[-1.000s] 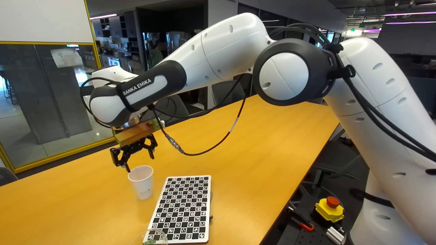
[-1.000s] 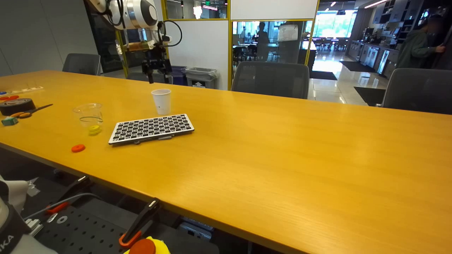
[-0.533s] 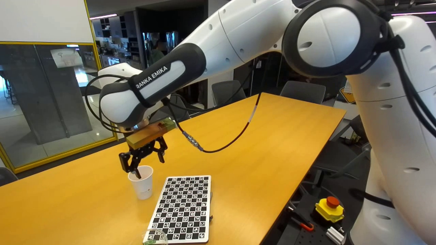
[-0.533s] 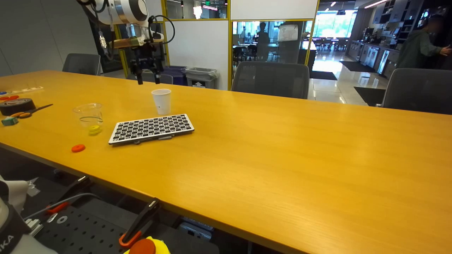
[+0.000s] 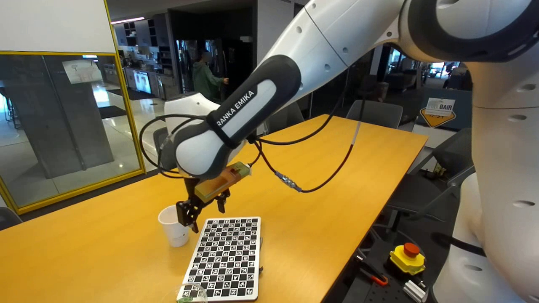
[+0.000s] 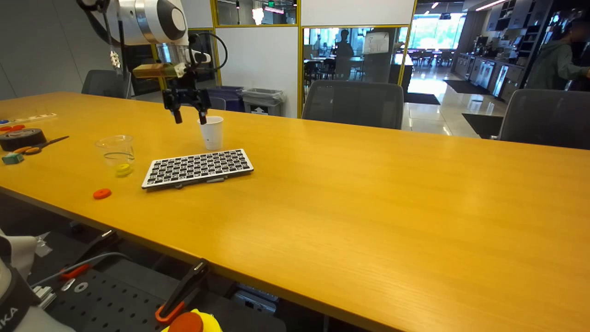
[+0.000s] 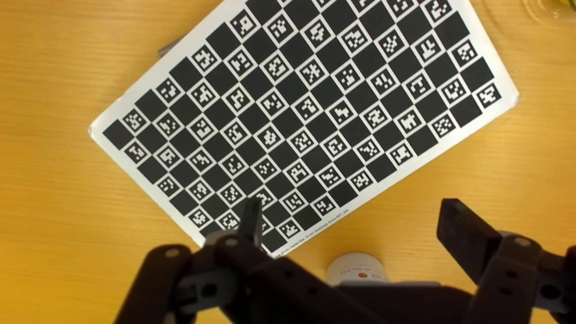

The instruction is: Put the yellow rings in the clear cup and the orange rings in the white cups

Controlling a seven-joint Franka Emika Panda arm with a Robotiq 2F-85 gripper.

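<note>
My gripper stands open above the table between the white cup and the checkered board, holding nothing. In the wrist view its fingers are wide apart over the board's corner and bare wood, with the white cup partly hidden behind the gripper body. The cup is upright. In an exterior view the clear cup stands left of the board, with the yellow rings stacked at its base; whether inside I cannot tell. One orange ring lies nearer the table's front edge, and two more orange-red rings sit far left.
The checkered board lies flat beside the white cup. At the far left are a black tape roll, scissors and a green block. Chairs line the far side of the table.
The open gripper has come back from beyond the white cup toward the board and the robot's base, and now hangs at about the same height. Cups and rings have stayed put.
</note>
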